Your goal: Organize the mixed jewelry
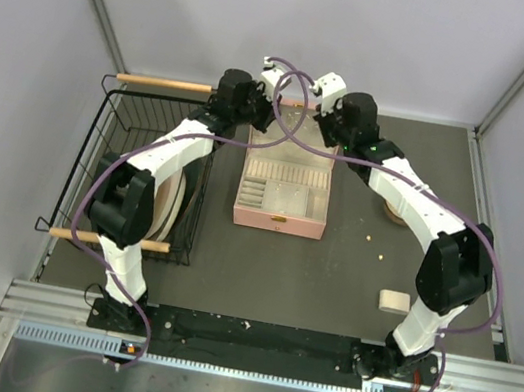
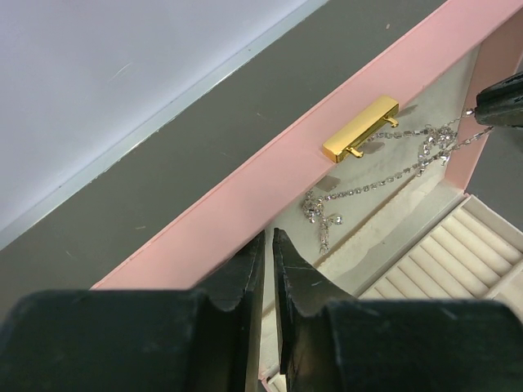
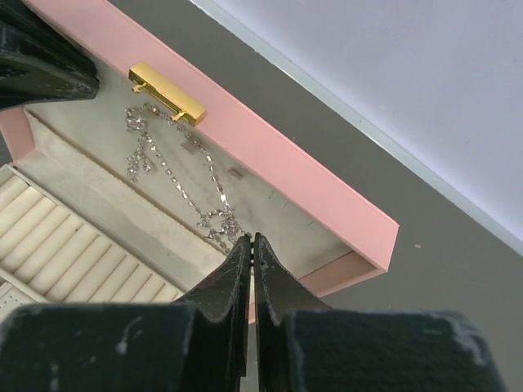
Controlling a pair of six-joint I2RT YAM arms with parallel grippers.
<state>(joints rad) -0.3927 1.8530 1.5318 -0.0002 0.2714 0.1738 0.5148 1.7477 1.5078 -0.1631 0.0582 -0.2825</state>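
Top view looks down from behind over the worktop [image 1: 350, 273]. Close wrist views peer past left tool [image 2: 268, 245] and right tool [image 3: 252, 245]; both share the pink box lid [image 2: 245, 184] and silvery chains [image 2: 315, 204] ahead.

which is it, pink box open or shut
Open: the pink box lid is swung back, gold clasp unlatched, ring rolls and a silvery chain exposed inside.

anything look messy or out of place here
Yes: the silvery chains lie tangled across the inside of the pink box's open lid, not in a compartment, and a few pale bits sit loose on the table beside the box.
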